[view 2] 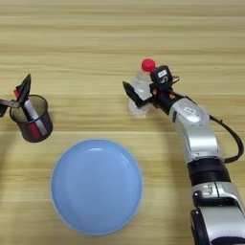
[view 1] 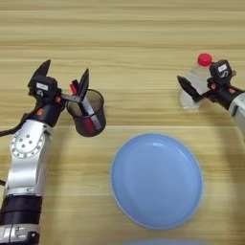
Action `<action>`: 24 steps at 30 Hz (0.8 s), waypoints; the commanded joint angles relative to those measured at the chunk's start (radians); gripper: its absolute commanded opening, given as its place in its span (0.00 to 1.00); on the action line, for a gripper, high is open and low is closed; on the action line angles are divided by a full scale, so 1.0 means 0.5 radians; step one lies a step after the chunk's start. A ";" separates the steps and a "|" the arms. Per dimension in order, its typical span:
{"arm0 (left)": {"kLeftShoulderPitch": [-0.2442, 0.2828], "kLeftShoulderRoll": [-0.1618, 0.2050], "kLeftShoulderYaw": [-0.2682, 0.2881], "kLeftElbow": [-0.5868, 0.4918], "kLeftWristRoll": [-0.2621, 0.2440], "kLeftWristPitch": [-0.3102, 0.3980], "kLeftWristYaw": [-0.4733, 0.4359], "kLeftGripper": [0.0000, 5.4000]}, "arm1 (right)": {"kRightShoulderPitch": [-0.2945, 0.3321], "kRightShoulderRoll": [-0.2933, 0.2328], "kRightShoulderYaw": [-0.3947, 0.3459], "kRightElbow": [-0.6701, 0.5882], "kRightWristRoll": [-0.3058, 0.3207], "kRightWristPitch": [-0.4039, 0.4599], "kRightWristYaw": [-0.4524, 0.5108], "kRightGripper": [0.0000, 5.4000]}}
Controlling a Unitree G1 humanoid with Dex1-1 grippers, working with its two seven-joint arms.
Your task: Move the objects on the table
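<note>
light wood-grain table (view 1: pixel 143 28), blue plate (view 1: pixel 157 179), bottle (view 1: pixel 195 86), pen cup (view 1: pixel 88 115)

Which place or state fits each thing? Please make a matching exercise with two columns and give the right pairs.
Things:
1. plate
2. bottle
3. pen cup
4. left gripper

Places or states:
A. holds markers
B. red cap, at the right gripper
C. light blue, nothing on it
D. open, one finger at the cup's rim

Pairs: 1-C, 2-B, 3-A, 4-D
</note>
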State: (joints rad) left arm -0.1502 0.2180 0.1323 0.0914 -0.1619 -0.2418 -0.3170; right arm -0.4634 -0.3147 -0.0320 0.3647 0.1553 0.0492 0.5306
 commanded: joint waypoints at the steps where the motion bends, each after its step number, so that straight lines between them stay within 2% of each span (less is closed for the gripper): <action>1: -0.025 0.009 -0.005 0.012 -0.004 -0.012 -0.009 1.00 | -0.032 0.001 -0.014 -0.051 0.009 -0.018 -0.006 1.00; 8: -0.025 0.007 -0.007 0.011 -0.005 -0.014 -0.009 1.00 | -0.039 0.014 -0.042 -0.110 0.027 -0.061 -0.024 1.00; 16: -0.030 0.007 -0.008 0.011 -0.006 -0.013 -0.009 1.00 | -0.039 0.038 -0.101 -0.222 0.101 -0.208 -0.032 1.00; 24: -0.037 0.005 -0.010 0.019 -0.006 -0.021 -0.012 1.00 | -0.018 0.047 -0.114 -0.373 0.112 -0.335 -0.067 1.00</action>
State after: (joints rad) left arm -0.1580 0.2176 0.1317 0.0922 -0.1621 -0.2454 -0.3173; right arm -0.4645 -0.2983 -0.0807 0.2233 0.1991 -0.0993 0.5034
